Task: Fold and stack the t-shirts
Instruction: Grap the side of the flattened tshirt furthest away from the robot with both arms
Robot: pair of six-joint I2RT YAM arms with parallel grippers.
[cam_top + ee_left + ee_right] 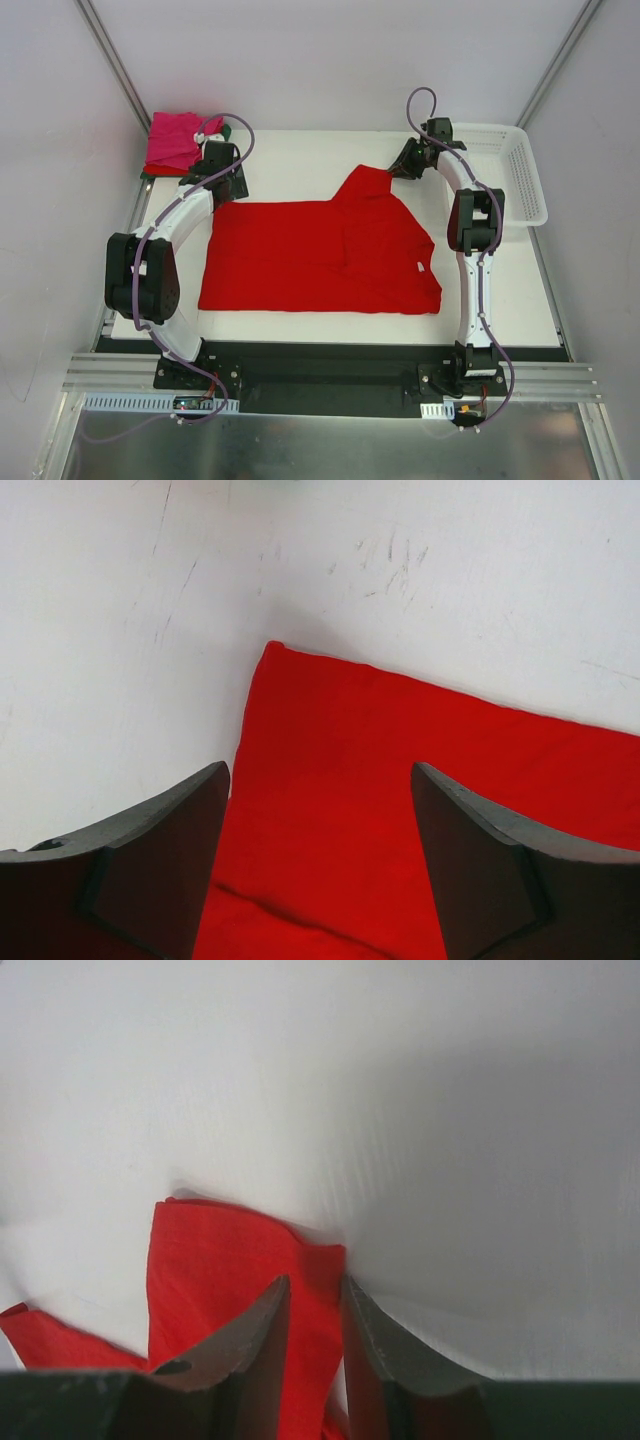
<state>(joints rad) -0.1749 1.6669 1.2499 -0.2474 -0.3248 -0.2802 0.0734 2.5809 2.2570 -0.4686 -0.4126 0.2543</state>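
Note:
A large bright red t-shirt (320, 255) lies spread on the white table (290, 160), partly folded, with one sleeve (362, 183) pointing to the back. My right gripper (400, 168) is at that sleeve's tip. In the right wrist view its jaws (315, 1285) are nearly together with the red sleeve cloth (210, 1250) between them, not yet pinched. My left gripper (228, 185) hovers over the shirt's back left corner. It stands open (320, 770), with the red cloth (400, 740) below and nothing between its fingers. A folded magenta t-shirt (175, 140) lies at the back left, with a bit of dark green (227, 129) beside it.
A white plastic lattice basket (522, 170) stands at the back right, just behind the right arm. Grey walls close in the table on the left, back and right. The arm bases sit on a black rail (320, 375) at the near edge.

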